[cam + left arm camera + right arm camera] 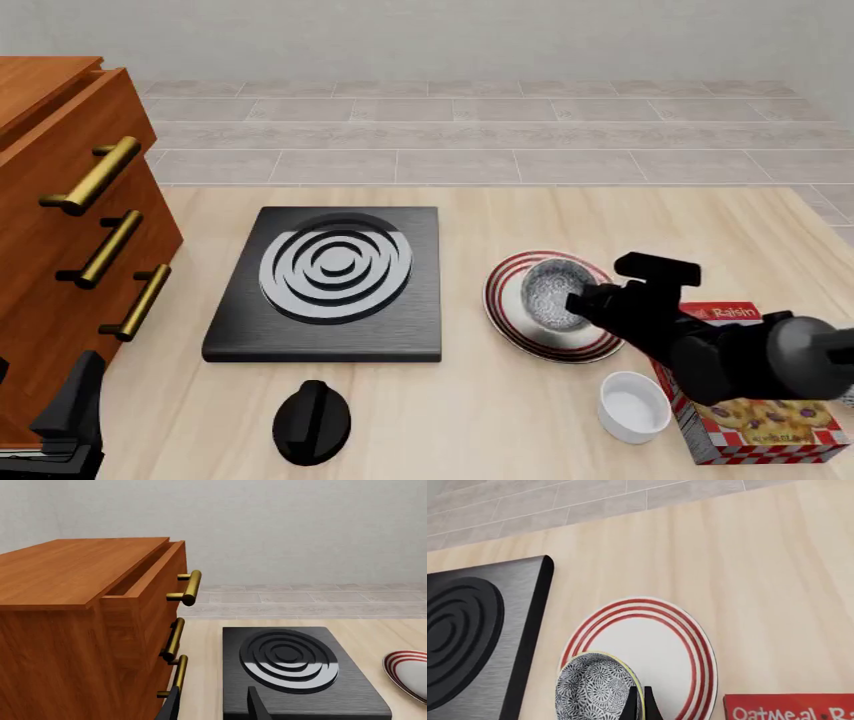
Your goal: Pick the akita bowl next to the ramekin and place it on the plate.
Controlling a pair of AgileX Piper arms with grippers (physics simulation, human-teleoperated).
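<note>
The speckled akita bowl (550,292) is over the middle of the red-ringed plate (505,300); I cannot tell whether it rests on it. My right gripper (579,301) is shut on the bowl's near-right rim. In the right wrist view its two thin fingertips (629,705) pinch the rim of the akita bowl (594,690) above the plate (660,640). The white ramekin (634,405) stands nearer, beside a cereal box. My left gripper (213,710) is open and holds nothing, low at the near left by the cabinet (67,412).
A black stove (334,275) with spiral rings lies left of the plate. A wooden drawer cabinet (60,230) with brass handles fills the left side, its top drawer slightly open. An oatmeal raisin box (761,415) sits at the near right. A black knob-like lump (311,420) lies near the front.
</note>
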